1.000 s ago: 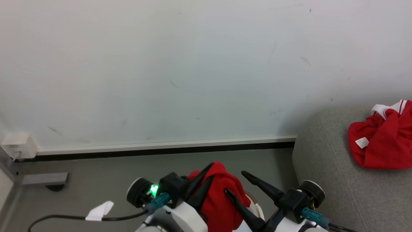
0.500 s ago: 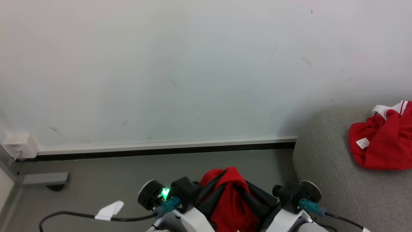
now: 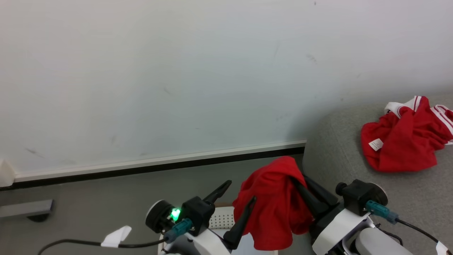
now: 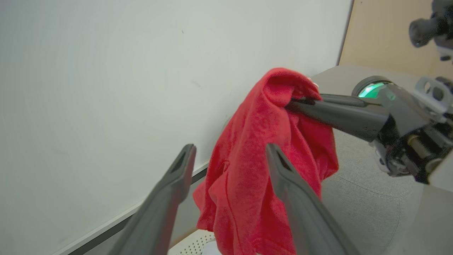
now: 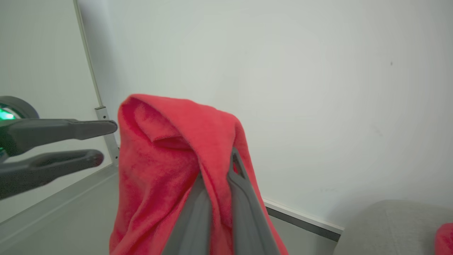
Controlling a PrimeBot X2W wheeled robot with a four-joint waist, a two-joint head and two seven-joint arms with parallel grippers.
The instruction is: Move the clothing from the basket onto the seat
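White wall (image 3: 177,71) behind: garment (image 3: 276,209) passed, right hand (image 3: 299,182) pinching it; left hand (image 3: 240,191) now wide.

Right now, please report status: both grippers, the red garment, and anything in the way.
Left gripper open. Right gripper shut on red garment, above basket. Second garment lies on sofa, right side. Nothing seen in between.

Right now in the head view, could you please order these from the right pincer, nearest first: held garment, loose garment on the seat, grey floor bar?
1. Held garment, clamped in the right pincer.
2. Loose garment on the seat, to the right.
3. Grey floor bar, far left.
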